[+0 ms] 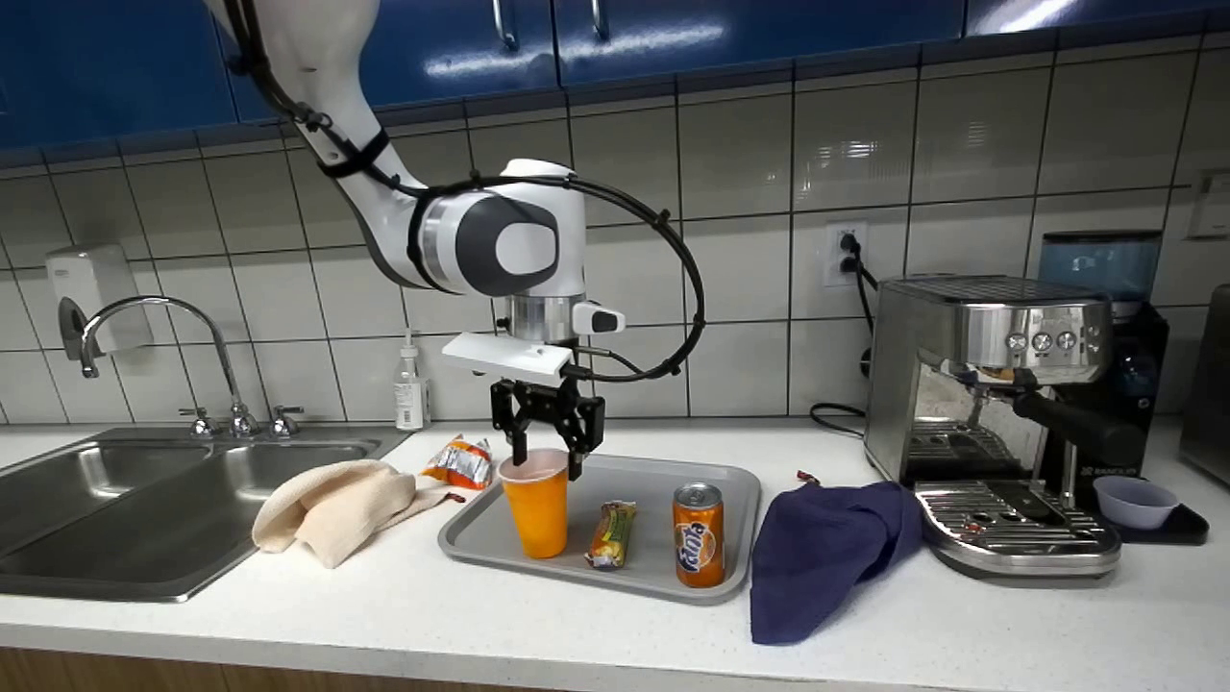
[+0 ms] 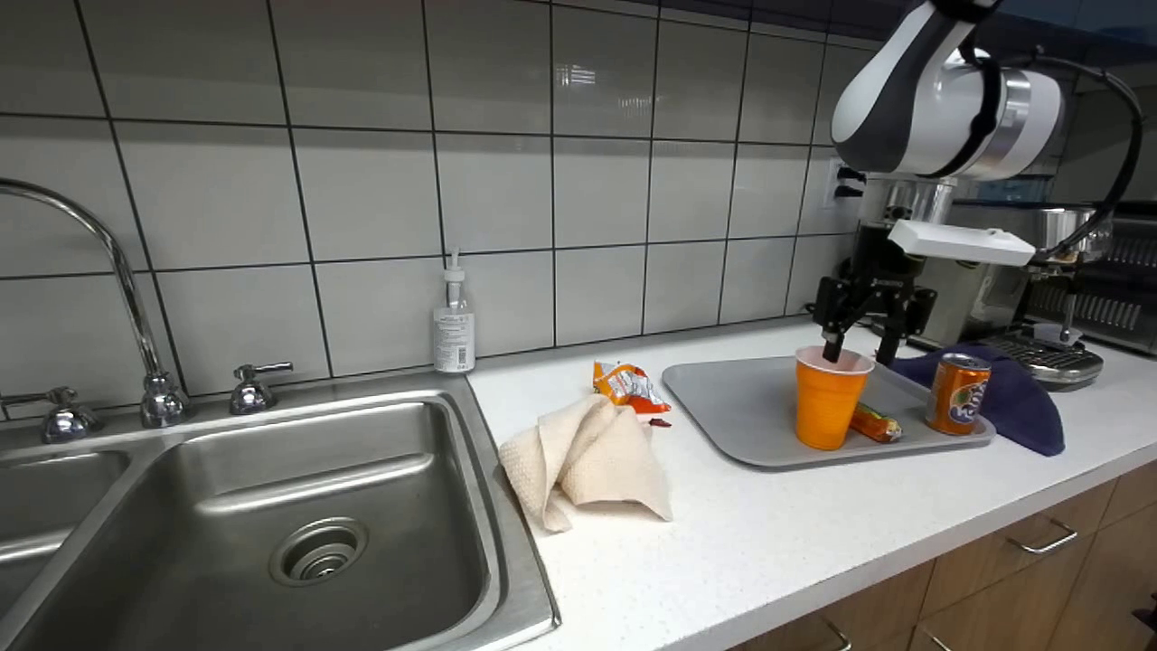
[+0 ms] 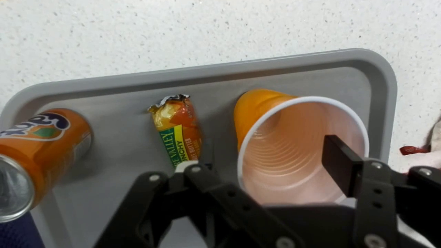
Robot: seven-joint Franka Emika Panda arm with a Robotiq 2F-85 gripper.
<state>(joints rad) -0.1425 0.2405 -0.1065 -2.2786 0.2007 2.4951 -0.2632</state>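
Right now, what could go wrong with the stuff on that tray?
The open gripper has one finger at the mouth of the orange cup, so a sideways slide might tip it. If the cup falls, it could hit the snack bar beside it or perhaps roll into the upright Fanta can on the tray.

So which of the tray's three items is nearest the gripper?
The orange cup: the open gripper overlaps its mouth in all three views. The Fanta can and snack bar sit farther off.

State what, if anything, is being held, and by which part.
Nothing: the black, two-fingered hand stands open astride one side of the orange, tapered plastic cup without gripping it.
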